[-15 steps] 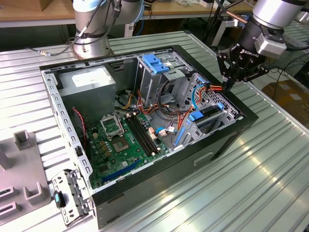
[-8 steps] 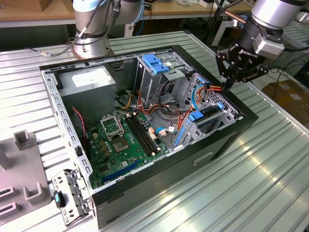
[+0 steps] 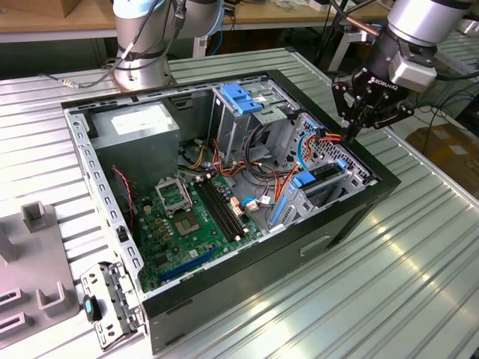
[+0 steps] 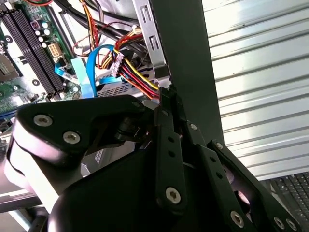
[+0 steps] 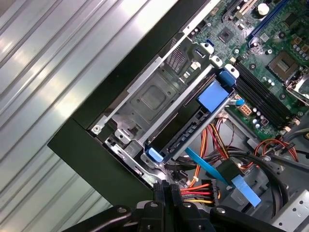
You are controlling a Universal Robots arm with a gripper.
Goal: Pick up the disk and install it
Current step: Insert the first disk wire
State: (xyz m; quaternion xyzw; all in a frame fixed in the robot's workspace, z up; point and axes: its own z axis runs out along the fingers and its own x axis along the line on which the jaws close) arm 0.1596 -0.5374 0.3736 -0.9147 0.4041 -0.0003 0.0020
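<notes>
Silver-grey arm (image 3: 419, 22), black gripper (image 3: 352, 134), screw-studded black fingers (image 4: 169, 145).

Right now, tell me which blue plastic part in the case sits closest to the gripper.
The blue end tab of the disk carrier in the side bay, just below the gripper. The blue latch atop the tall drive cage stands farther off.

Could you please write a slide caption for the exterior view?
Arm's tool poised over the open computer case, beside the blue-tabbed drive bay.

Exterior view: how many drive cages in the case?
2: tall drive cage with blue latch near the case's middle; low drive cage toward the exterior view's right, under the gripper. Others may hide behind cables.
</notes>
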